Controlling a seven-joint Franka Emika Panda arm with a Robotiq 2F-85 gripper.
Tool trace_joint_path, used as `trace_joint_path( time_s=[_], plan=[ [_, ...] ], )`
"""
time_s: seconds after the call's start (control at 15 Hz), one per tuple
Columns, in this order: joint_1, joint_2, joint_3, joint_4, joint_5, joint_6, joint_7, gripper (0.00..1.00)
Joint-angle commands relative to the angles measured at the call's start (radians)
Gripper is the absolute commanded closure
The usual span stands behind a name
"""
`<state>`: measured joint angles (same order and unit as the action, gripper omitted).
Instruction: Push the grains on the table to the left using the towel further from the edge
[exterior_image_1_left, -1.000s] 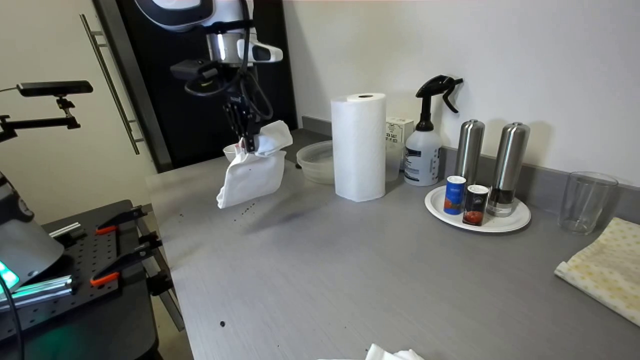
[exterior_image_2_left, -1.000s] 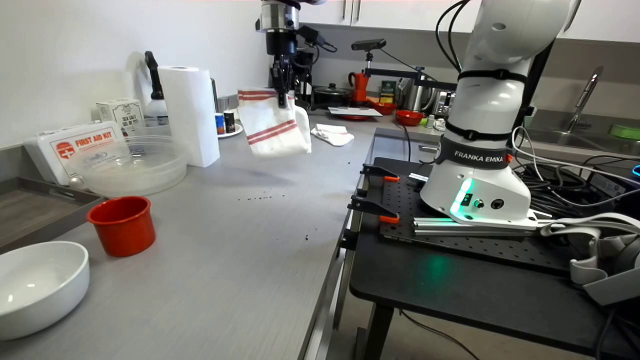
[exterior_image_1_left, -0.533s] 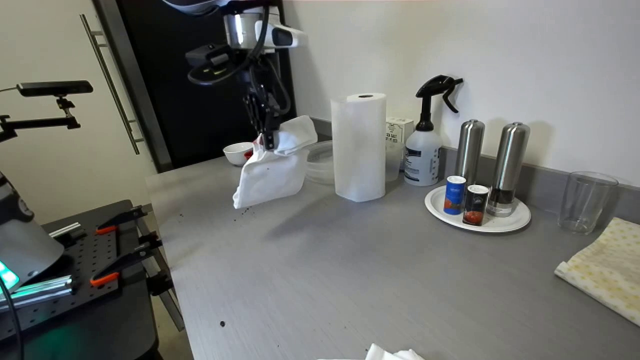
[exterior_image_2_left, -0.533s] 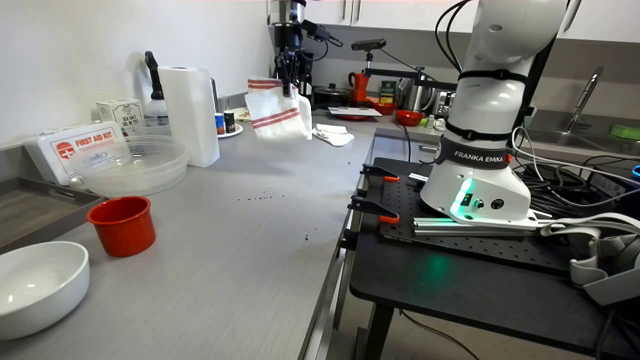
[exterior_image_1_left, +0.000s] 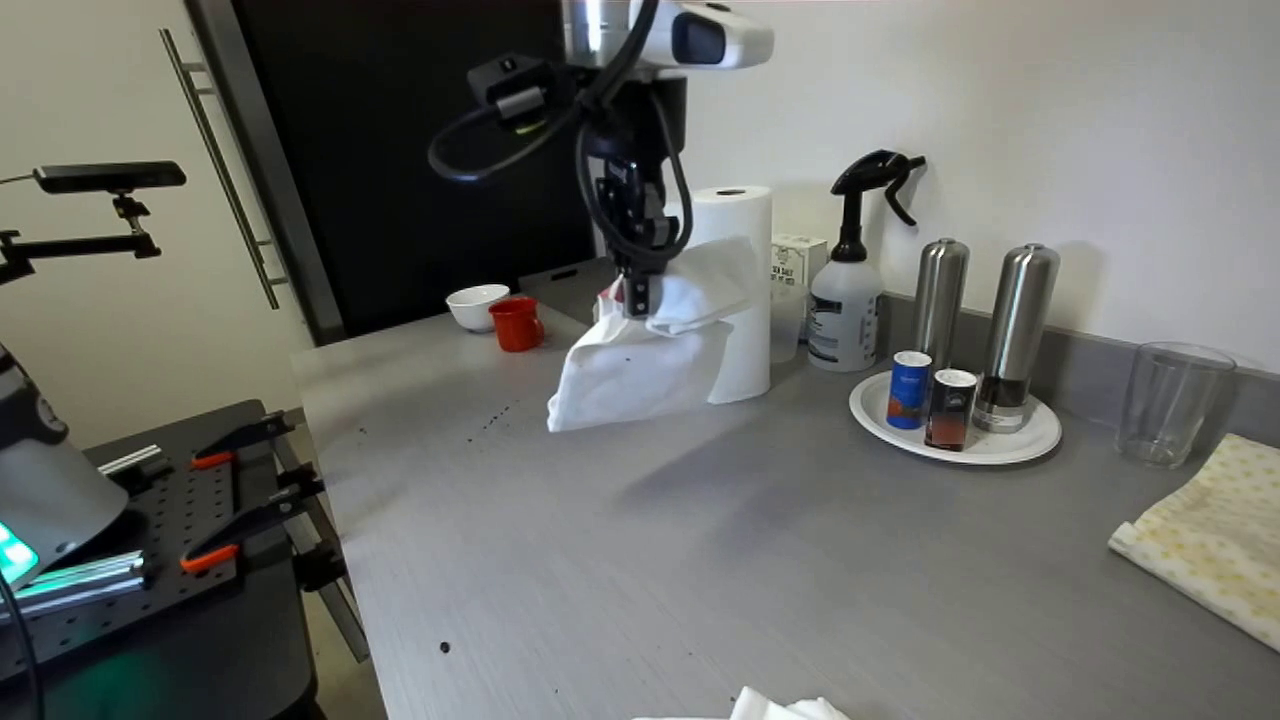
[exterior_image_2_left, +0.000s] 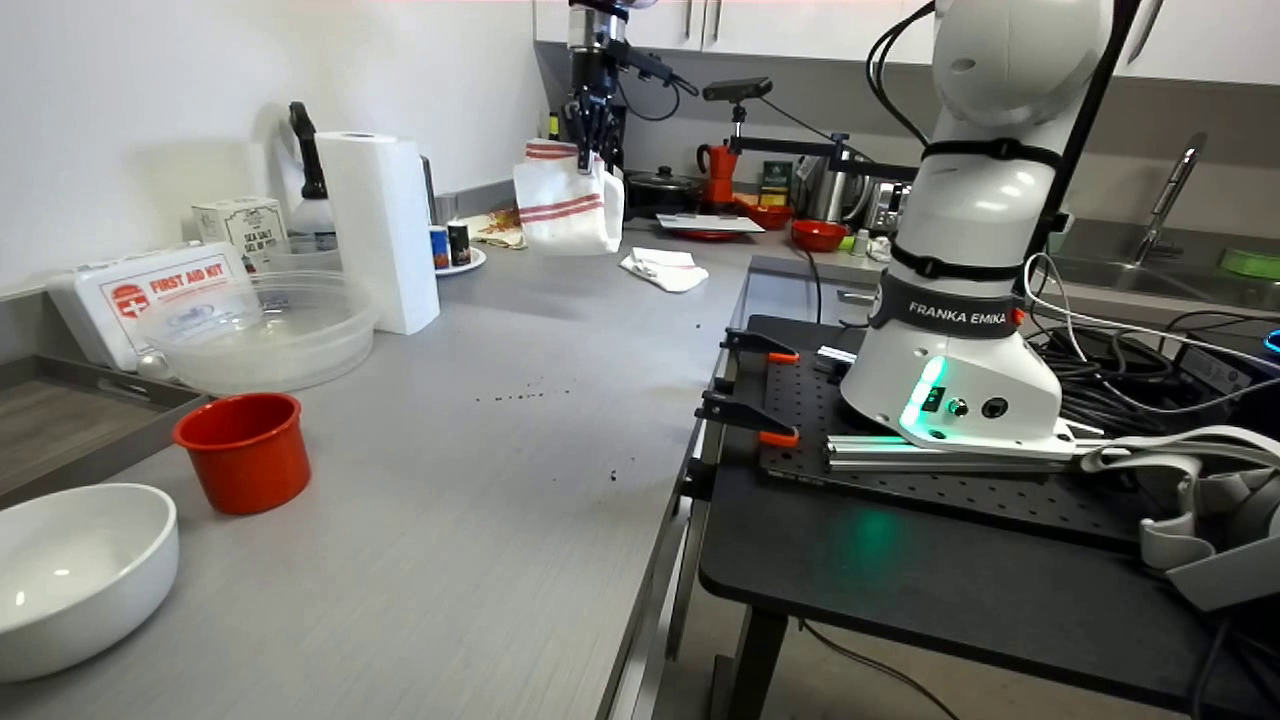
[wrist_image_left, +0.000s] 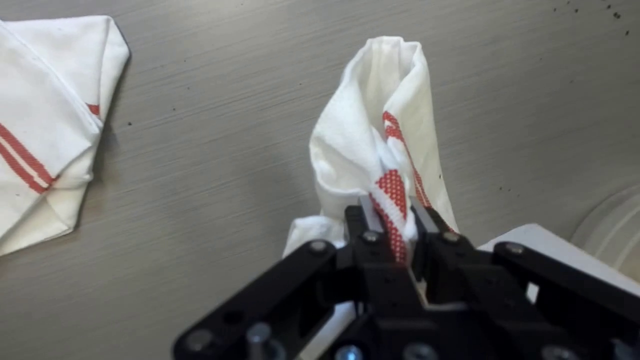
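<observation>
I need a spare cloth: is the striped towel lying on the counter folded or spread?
Folded: in the wrist view, the lying towel shows overlapping layers.

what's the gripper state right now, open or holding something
Gripper: closed, holding a red-striped white towel.

Striped towel (exterior_image_1_left: 640, 378) aloft, dark grains (exterior_image_2_left: 520, 396) on table (exterior_image_1_left: 720, 580)

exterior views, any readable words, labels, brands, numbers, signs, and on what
"FIRST AID KIT" and cross sign: white plastic case
"FRANKA EMIKA": black band, white robot arm
"SEA SALT": white cardboard box; text below unclear
Too small or blurred: other labels, including white spray bottle, blue cylinder, black cylinder
</observation>
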<state>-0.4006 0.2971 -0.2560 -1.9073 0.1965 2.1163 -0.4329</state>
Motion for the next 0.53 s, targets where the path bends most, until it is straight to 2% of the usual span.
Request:
trace_joint_path(
  time_s=[0.0,0.27,0.47],
  plan=[
    [-0.097,0.170,0.004,0.248,0.098,-0.141,-0.006,0.96],
    [-0.191,0.323,0.020,0.454,0.148,-0.237,0.045,0.96],
    [-0.234,0.442,0.043,0.595,0.134,-0.263,0.105,0.96]
  ],
)
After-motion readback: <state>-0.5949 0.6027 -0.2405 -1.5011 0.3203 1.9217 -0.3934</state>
